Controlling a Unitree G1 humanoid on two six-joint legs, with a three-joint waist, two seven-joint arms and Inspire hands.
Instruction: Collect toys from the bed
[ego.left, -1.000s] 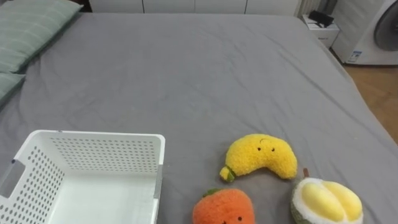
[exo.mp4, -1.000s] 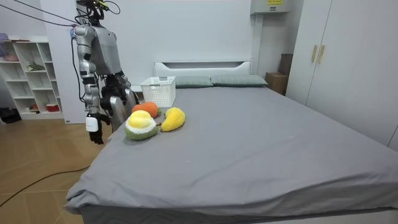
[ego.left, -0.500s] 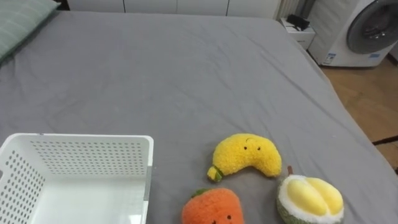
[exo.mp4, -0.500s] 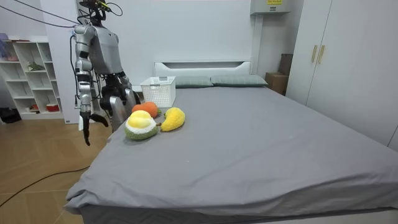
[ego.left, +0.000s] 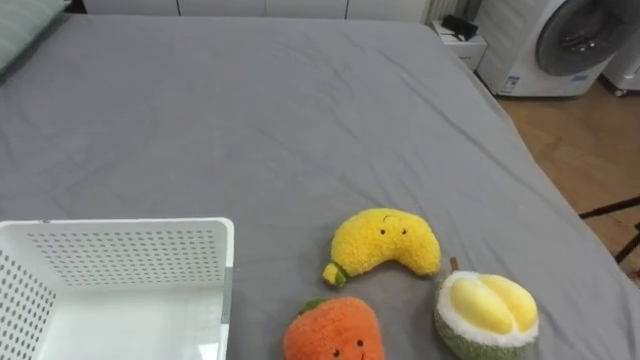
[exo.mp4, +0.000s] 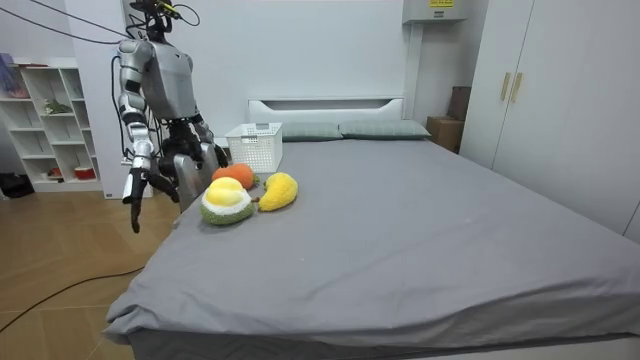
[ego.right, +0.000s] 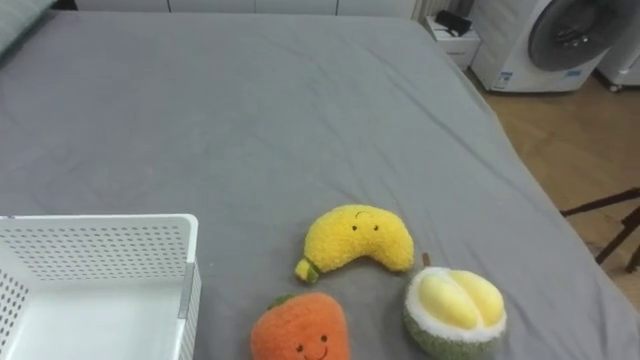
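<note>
Since a second ago the robot's right hand (exo.mp4: 135, 185) has lifted from hanging low at its side and now hangs higher, off the bed's edge. The eye views have slid sideways as a whole, which is the camera's own move. The toys lie where they lay.

Room view: the robot stands at the side of the grey bed (exo.mp4: 400, 220), at the room view's left. The right hand's fingers dangle loose and spread, pointing at the floor, holding and touching nothing. On the sheet just beside the robot lie the plush durian (exo.mp4: 227, 203), plush orange (exo.mp4: 233, 176) and plush banana (exo.mp4: 279, 190), close together. The white perforated basket (exo.mp4: 256, 147) stands behind them, toward the pillows (exo.mp4: 375, 129). A yellow sign (exo.mp4: 437, 3) high on the wall is too small to read.

Eye views: all three toys lie on the sheet outside the basket, which stands at the left. The banana is farthest up the bed, the orange nearest the robot and the durian on the right. The label on the washing machine (ego.left: 580, 40) beyond the bed is too small to read.
</note>
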